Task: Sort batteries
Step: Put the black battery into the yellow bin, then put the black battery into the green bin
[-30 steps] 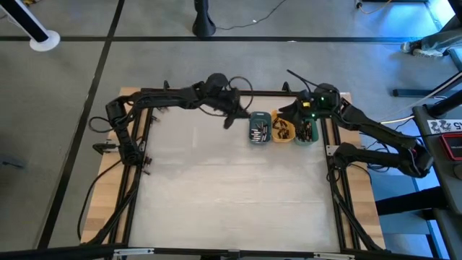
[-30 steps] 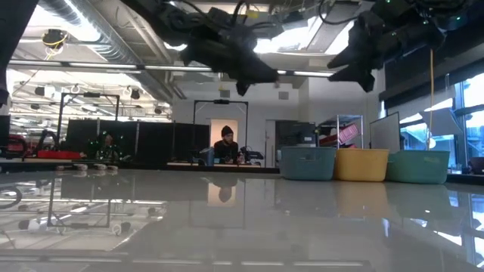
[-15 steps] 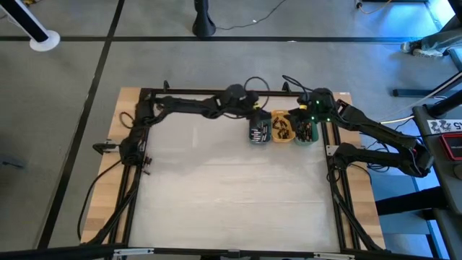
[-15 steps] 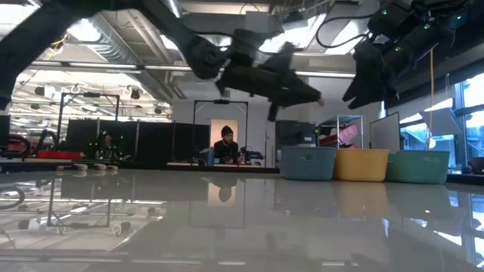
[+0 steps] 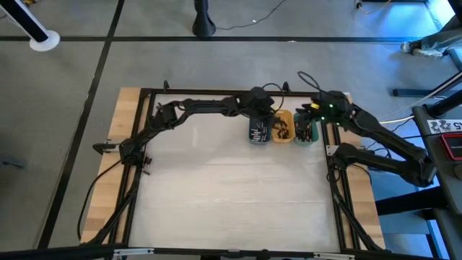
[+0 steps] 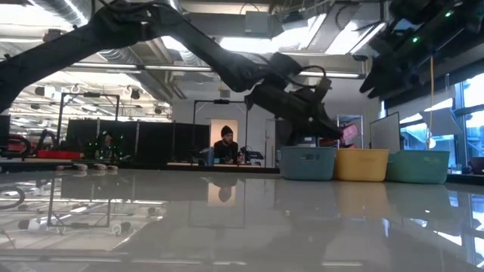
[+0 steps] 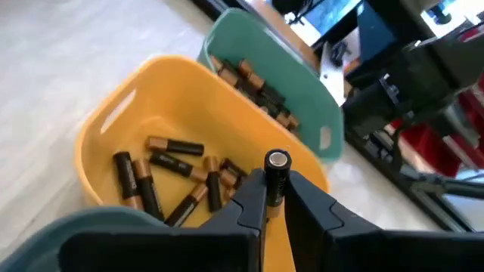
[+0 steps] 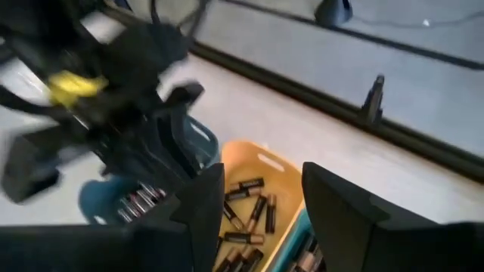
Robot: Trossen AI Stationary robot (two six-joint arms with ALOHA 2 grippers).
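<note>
High view: three small trays sit side by side at the upper middle of the table [image 5: 216, 180], slate-blue tray [image 5: 259, 131], orange tray [image 5: 282, 128] and green tray [image 5: 306, 131]. The left gripper [image 5: 261, 115] hangs just above the blue one; the right gripper [image 5: 312, 114] is over the green one.

Low view: the left arm slants down to the blue tray at right of centre (a seated person [image 6: 226, 143] shows far behind).

Left wrist view: the fingers are pinched on one battery [image 7: 275, 175], upright at lower centre, above the orange tray holding loose batteries [image 7: 172, 177].

Right wrist view: its fingers [image 8: 209, 208] stand apart, holding nothing.
</note>
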